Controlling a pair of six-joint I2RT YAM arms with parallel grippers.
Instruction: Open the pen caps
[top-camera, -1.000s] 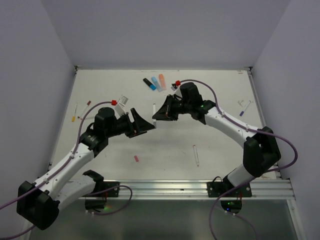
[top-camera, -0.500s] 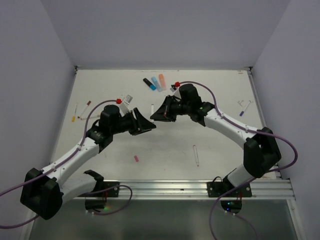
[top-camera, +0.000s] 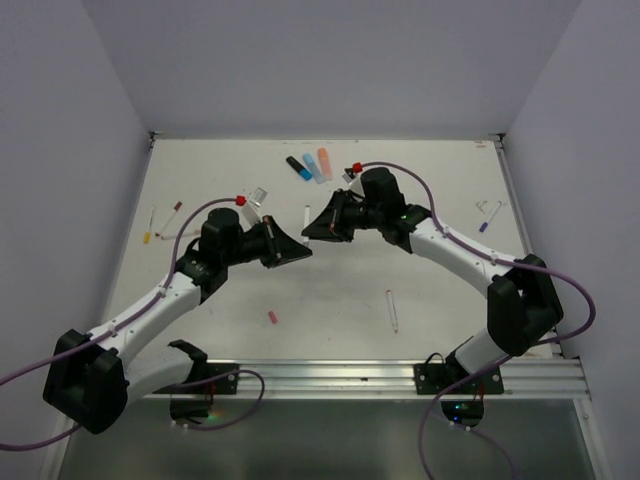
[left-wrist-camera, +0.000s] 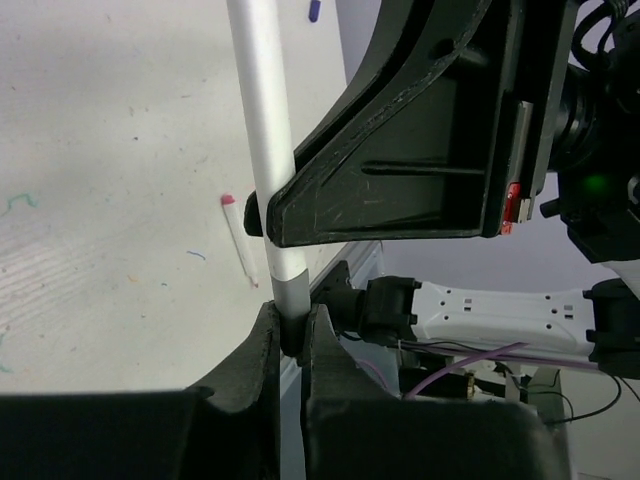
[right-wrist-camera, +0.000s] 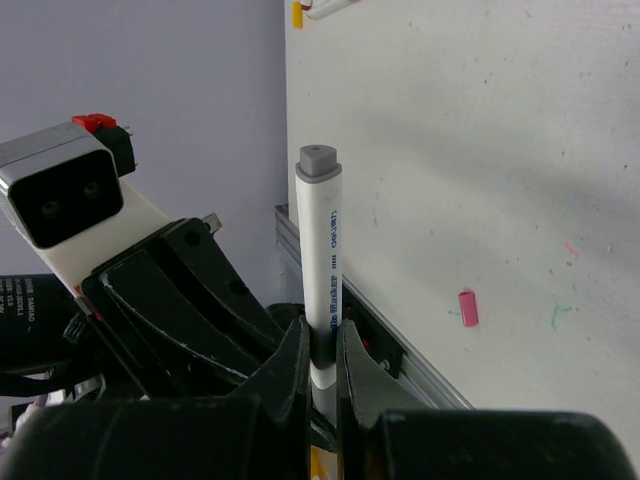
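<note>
One white cylindrical pen (top-camera: 307, 216) is held above the matt, speckled table (top-camera: 340, 290) by two grippers. The right gripper (right-wrist-camera: 320, 335) is pressed onto the smooth barrel. The left gripper (left-wrist-camera: 291, 325) pinches the pen cap (left-wrist-camera: 290, 340) — a dark stub at the gripped end. One pink cap (top-camera: 272, 317) lies loose.

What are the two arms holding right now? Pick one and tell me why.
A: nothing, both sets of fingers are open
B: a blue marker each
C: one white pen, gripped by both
C: in the left wrist view the left fingers are shut on one end of the white pen, and the right fingers are shut on the same barrel further along.
</note>
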